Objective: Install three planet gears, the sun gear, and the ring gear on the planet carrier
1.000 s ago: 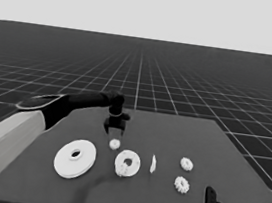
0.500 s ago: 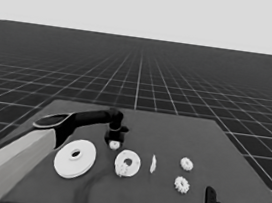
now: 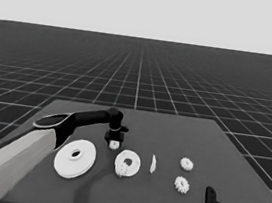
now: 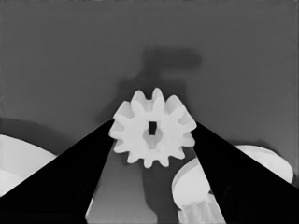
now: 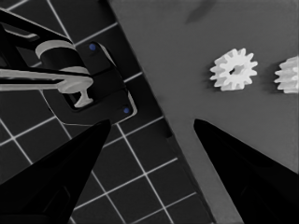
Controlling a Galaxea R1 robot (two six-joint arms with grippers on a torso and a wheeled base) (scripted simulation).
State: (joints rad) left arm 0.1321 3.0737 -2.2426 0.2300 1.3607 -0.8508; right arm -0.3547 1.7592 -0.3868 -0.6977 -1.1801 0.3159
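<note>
The task is barely begun: one gear seems seated on the smaller round part (image 3: pixel 128 163), the left gripper (image 3: pixel 114 144) pinches a second gear (image 4: pixel 153 128) just far-left of it, two gears (image 3: pixel 186 163) wait right, the larger round part (image 3: pixel 74 158) left.

Matt white gear (image 4: pixel 153 128), smooth matt dark table (image 3: pixel 221 143).
</note>
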